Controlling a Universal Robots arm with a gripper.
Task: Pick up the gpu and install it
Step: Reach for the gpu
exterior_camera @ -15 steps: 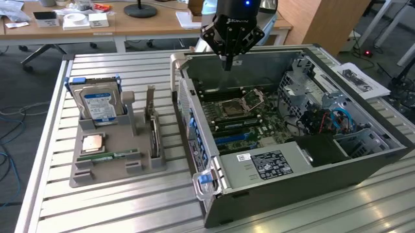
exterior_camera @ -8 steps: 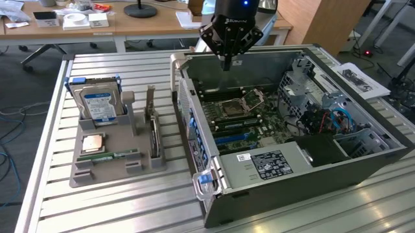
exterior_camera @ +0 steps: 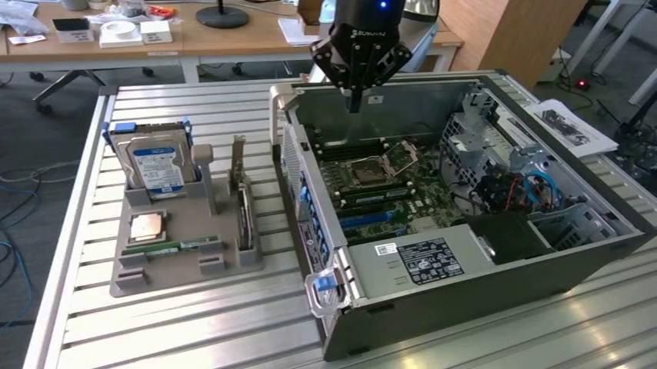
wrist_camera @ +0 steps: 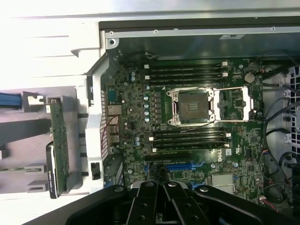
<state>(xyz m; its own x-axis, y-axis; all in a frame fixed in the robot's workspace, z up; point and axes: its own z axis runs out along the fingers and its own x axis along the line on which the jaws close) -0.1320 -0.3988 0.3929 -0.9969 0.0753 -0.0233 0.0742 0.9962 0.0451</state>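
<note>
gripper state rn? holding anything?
Gripper: shut, holding nothing, hanging over the open computer case.
The gpu stands in the grey holder beside the case.

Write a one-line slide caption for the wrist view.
Shut, empty tool above the motherboard in the open case; the graphics card stands on edge outside it.

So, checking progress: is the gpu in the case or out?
Out. The gpu stands on edge in the grey rack beside the case, whose blue slots sit bare.
</note>
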